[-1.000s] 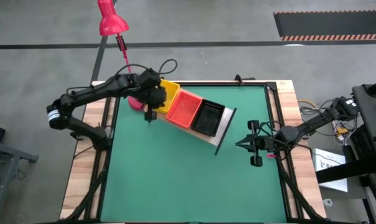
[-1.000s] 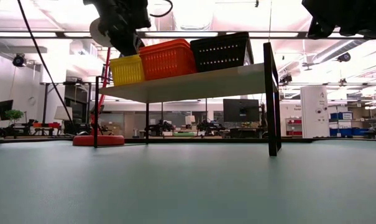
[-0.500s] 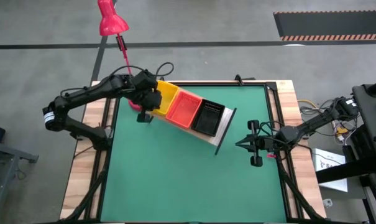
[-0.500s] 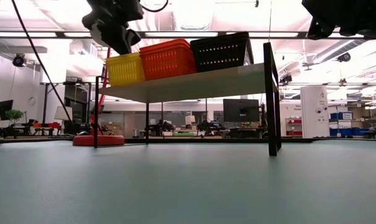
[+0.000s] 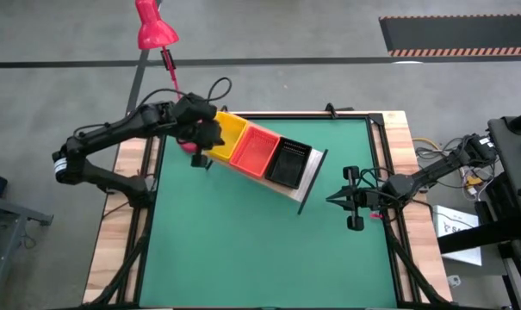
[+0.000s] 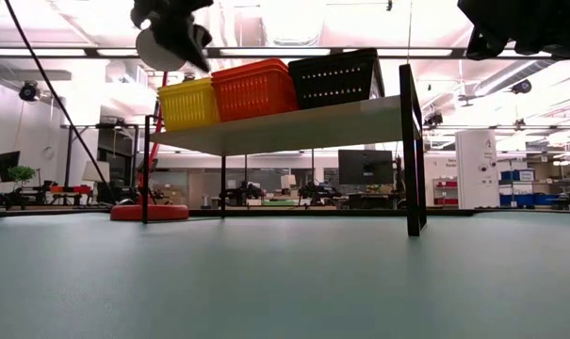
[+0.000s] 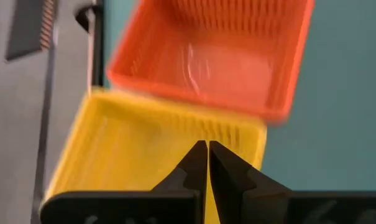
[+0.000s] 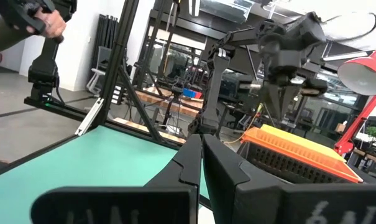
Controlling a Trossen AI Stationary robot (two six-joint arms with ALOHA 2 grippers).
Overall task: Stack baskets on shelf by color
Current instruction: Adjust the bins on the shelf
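Note:
On the shelf [image 5: 310,179], which stands slantwise at the table's far left, sit three baskets in a row: yellow [image 5: 232,131], red-orange [image 5: 256,151] and black [image 5: 288,163]. In the low view the yellow [image 6: 190,104], red-orange [image 6: 254,89] and black [image 6: 336,77] baskets rest on the raised plank [image 6: 294,127]. My left gripper [image 5: 200,158] hangs shut just off the yellow basket's left end and above it [image 7: 207,155]. My right gripper [image 5: 331,200] waits shut at the table's right, pointing at the shelf [image 8: 201,149].
A red desk lamp has its base [image 6: 149,213] behind the shelf's left end and its head [image 5: 154,30] beyond the far edge. The shelf's black frame legs [image 6: 415,151] stand on the green mat [image 5: 260,245], which is open in front.
My left gripper has risen slightly, rolling a little and staying shut. The three baskets and the shelf have kept their places.

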